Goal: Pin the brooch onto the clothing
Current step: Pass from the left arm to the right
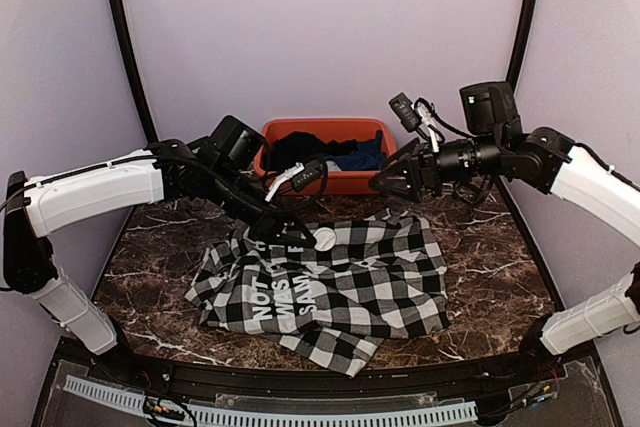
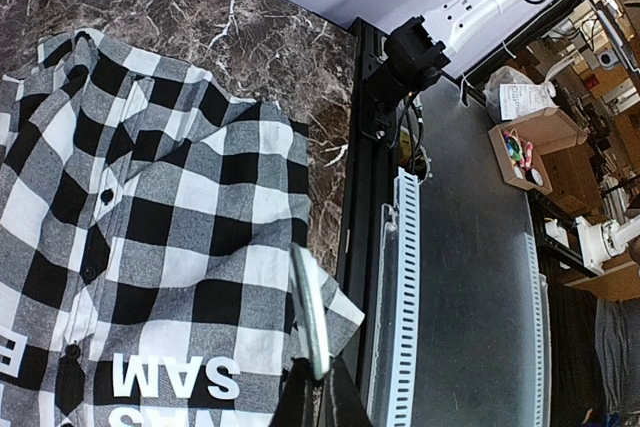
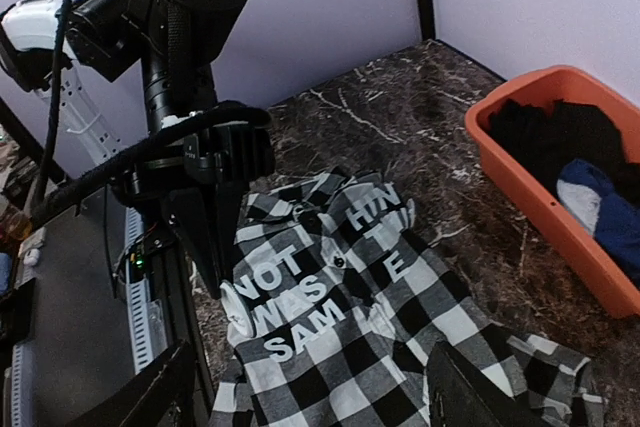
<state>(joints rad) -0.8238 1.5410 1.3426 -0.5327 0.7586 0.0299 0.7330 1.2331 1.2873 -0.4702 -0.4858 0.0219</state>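
Dark veined tabletop (image 1: 480,277) under lavender walls; orange bin (image 1: 350,185) at the back edge, holding a black and a blue garment, neither wanted. Clothing (image 1: 360,287): checked shirt, rumpled at centre of tabletop, white lettering on its left side in the overhead view, button placket clear in the left wrist view. Left tool (image 2: 318,392): pressed together on the brooch (image 2: 311,312), a pale thin disc pinched by its rim, edge-on to the wrist camera, over the shirt's far edge near the lettering; cannot tell whether touching cloth. Right tool (image 1: 392,183): spread wide, holding nothing, raised in front of the bin, apart from the shirt. Step in hand, by judgement: lowering the brooch and fixing it to the fabric; looks not yet attached. For a clean result: pick a flat patch clear of buttons and folds; turn the disc's back toward the cloth before descending; bring the right tool down beside the spot to brace the fabric against bunching; hold the pinch firm, since a thin rim probably twists easily; release only once seated.
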